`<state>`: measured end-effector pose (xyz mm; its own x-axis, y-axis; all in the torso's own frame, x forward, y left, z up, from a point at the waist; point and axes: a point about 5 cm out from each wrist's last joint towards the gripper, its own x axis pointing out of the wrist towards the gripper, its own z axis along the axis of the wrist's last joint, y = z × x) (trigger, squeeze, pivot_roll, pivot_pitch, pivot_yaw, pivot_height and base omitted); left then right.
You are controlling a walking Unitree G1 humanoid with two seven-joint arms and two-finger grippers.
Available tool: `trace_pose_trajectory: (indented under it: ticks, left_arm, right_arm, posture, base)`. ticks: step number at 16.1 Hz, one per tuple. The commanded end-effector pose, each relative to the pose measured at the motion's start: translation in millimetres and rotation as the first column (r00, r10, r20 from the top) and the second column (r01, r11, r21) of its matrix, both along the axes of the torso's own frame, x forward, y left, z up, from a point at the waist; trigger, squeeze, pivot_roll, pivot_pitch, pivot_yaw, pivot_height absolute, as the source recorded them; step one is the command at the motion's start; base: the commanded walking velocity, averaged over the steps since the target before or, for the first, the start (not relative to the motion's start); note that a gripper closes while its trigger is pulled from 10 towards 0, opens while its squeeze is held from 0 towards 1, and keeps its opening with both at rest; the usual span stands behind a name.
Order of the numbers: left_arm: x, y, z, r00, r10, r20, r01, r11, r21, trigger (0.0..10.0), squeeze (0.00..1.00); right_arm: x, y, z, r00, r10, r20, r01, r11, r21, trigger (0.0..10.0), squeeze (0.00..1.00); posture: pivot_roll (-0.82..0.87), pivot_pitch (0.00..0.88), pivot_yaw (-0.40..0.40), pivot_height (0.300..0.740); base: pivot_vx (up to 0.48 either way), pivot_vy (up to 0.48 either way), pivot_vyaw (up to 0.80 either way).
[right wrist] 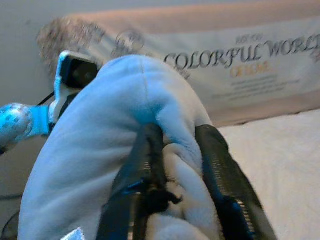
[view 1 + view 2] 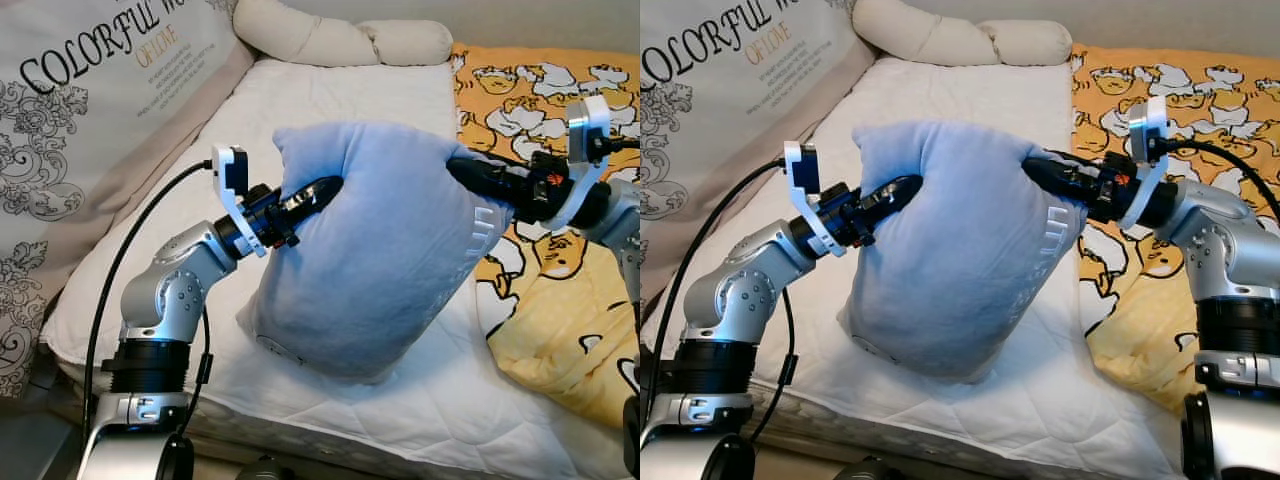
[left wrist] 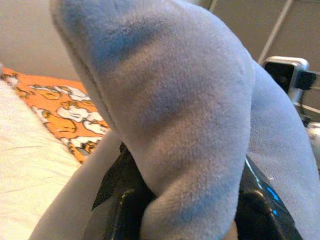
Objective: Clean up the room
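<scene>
A large light-blue plush pillow (image 2: 375, 250) is held upright over the white mattress (image 2: 350, 95), its lower end resting on the sheet. My left gripper (image 2: 325, 188) is shut on the pillow's upper left corner, a fold of fabric (image 3: 175, 150) bulging between its black fingers (image 3: 120, 210). My right gripper (image 2: 462, 170) is shut on the pillow's upper right corner; in the right wrist view the plush (image 1: 150, 100) is pinched between the two fingers (image 1: 220, 175). Both arms reach in from opposite sides.
An orange cartoon-print blanket (image 2: 550, 300) covers the bed's right side. A cream bolster (image 2: 340, 40) lies at the head. A grey printed cushion (image 2: 90, 110) with lettering leans along the left edge. Bare mattress lies behind the pillow.
</scene>
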<state>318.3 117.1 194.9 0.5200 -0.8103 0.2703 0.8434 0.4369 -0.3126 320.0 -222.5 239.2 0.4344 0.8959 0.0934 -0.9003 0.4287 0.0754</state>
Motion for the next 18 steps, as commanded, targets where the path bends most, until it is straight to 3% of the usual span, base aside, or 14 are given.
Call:
trace_pose_trajectory:
  ticks: [1, 6, 8, 9, 13, 18]
  left_arm:
    - [-1.4, 0.1, -2.8, 0.999, 0.036, -0.018, -0.036, 0.999, 0.014, 0.0, 0.00]
    - [-4.9, 4.0, -0.7, 0.995, 0.097, -0.007, -0.097, 0.995, 0.021, 0.0, 0.00]
    - [-7.3, 9.2, 2.7, 0.994, 0.109, 0.002, -0.109, 0.994, 0.017, 0.0, 0.00]
    - [-8.9, 9.9, 2.7, 0.996, 0.090, 0.005, -0.090, 0.996, 0.015, 0.0, 0.00]
    - [-8.9, 16.3, 3.8, 0.999, 0.051, 0.007, -0.051, 0.999, 0.010, 0.0, 0.00]
    - [-8.1, 19.3, 6.1, 0.999, 0.046, 0.005, -0.046, 0.999, -0.003, 0.0, 0.00]
  right_arm:
    - [-2.8, 0.5, 4.3, 1.000, -0.018, 0.024, 0.018, 0.999, 0.029, 10.0, 1.00]
    - [-10.8, -14.1, 7.3, 0.989, -0.141, 0.040, 0.135, 0.982, 0.129, 10.0, 1.00]
    - [-24.6, -35.1, 16.0, 0.973, -0.229, 0.031, 0.212, 0.937, 0.277, 10.0, 1.00]
    - [-31.8, -39.4, 12.5, 0.975, -0.222, 0.005, 0.210, 0.931, 0.297, 10.0, 1.00]
    - [-59.5, -37.3, -25.1, 0.980, -0.121, -0.157, 0.162, 0.945, 0.283, 10.0, 1.00]
    - [-75.1, -22.9, -59.6, 0.951, -0.105, -0.289, 0.169, 0.964, 0.206, 10.0, 1.00]
  posture:
    - [-0.01, 0.000, 0.079, 0.740]
    - [-0.01, 0.000, 0.080, 0.740]
    - [0.00, 0.000, 0.074, 0.740]
    - [0.00, 0.000, 0.072, 0.740]
    - [-0.01, 0.000, 0.080, 0.740]
    - [0.00, 0.000, 0.077, 0.740]
  base:
    - [0.000, 0.000, 0.00]
    - [0.000, 0.000, 0.00]
    - [0.000, 0.000, 0.00]
    - [0.000, 0.000, 0.00]
    - [0.000, 0.000, 0.00]
    - [0.000, 0.000, 0.00]
